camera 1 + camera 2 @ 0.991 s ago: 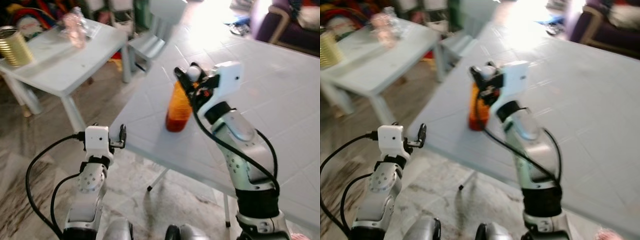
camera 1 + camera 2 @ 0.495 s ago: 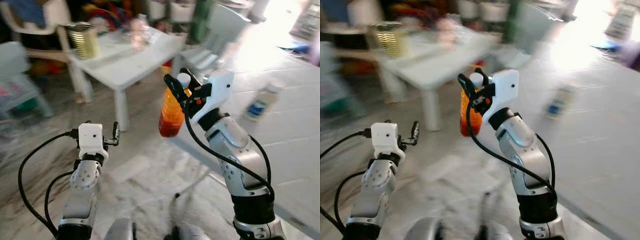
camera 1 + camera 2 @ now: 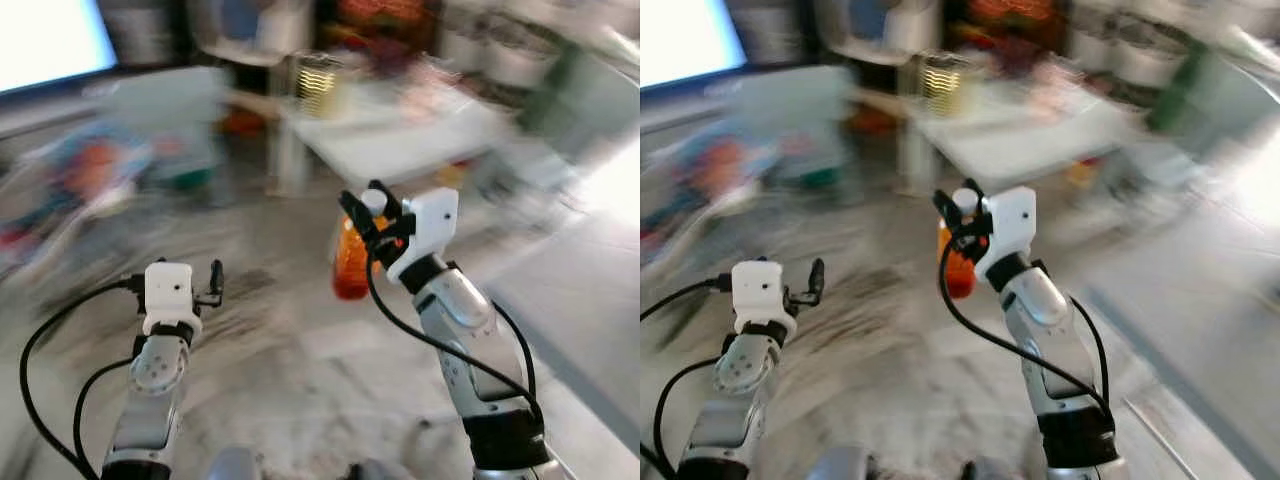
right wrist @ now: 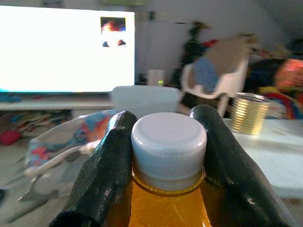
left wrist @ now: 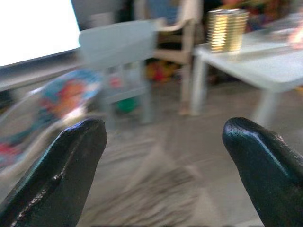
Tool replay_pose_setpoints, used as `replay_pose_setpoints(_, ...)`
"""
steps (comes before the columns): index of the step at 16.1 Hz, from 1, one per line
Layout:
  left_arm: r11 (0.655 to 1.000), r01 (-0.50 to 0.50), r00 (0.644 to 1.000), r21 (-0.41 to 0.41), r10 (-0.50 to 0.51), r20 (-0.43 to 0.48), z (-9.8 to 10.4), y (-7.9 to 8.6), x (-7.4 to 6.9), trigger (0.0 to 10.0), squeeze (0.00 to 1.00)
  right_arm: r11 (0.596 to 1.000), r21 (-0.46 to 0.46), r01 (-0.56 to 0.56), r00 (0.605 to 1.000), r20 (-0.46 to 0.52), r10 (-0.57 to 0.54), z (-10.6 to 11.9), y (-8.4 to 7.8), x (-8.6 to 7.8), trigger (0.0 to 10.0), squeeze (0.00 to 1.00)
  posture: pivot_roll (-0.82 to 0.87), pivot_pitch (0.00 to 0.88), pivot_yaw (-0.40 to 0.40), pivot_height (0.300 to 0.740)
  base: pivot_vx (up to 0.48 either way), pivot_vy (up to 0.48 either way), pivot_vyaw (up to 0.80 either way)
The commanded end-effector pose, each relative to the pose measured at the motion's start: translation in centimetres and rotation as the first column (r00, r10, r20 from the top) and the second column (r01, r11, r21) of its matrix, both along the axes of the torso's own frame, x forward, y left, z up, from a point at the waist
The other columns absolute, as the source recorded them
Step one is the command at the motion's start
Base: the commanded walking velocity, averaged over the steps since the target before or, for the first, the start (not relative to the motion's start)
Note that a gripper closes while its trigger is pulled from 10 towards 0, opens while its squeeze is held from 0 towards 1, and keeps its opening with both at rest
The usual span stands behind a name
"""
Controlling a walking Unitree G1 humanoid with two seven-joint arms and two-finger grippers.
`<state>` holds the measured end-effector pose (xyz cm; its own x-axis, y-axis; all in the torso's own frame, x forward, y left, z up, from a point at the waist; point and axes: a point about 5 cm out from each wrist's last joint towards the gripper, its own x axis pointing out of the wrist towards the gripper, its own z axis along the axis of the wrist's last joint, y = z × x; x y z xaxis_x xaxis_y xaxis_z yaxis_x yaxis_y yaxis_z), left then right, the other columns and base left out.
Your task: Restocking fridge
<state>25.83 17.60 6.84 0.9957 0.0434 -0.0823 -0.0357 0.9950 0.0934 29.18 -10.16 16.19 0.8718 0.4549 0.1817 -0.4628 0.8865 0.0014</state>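
The bottle point(image 4: 168, 208) is clear plastic with orange liquid showing through, and its white cap point(image 4: 169, 142) is matt plastic with fine ribbing round the side. The black fingers point(image 4: 106, 175) pressed on either side of the cap have a smooth, slightly glossy, rubbery-looking skin (the left gripper's fingers point(image 5: 66, 170) catch the light the same way). At about 11 o'clock from the bottle in the head view, a gold can point(image 5: 228, 29) of shiny, ridged metal stands on a smooth pale tabletop point(image 5: 270, 64). The floor point(image 3: 290, 370) looks like polished veined stone.
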Motion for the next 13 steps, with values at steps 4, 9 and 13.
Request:
replay_pose_setpoints(4, 0.999, -0.022, 0.997, 0.035, 0.024, -0.075, -2.6, 1.4, -3.1, 10.0, 0.0, 0.956, -0.041, 0.289, 0.955, -0.053, -0.291, -3.8, -5.1, -1.2, 10.0, 0.0, 0.1, 0.03, -0.054, 0.74, 0.0, 0.0, 0.8)
replay_pose_setpoints(9, 0.994, -0.041, 0.998, 0.106, 0.047, -0.05, -2.4, 2.3, -3.5, 10.0, 0.0, 0.906, -0.11, 0.408, 0.905, -0.078, -0.417, -6.5, -7.4, -2.6, 10.0, 0.0, 0.11, 0.043, -0.033, 0.74, 0.0, 0.0, 0.8)
replay_pose_setpoints(13, 0.994, -0.013, 0.999, 0.104, 0.017, -0.036, -2.4, 1.0, -3.7, 10.0, 0.0, 0.91, -0.082, 0.406, 0.906, -0.093, -0.412, -7.1, -6.7, -2.6, 10.0, 0.0, 0.12, 0.042, -0.039, 0.74, 0.0, 0.0, 0.8)
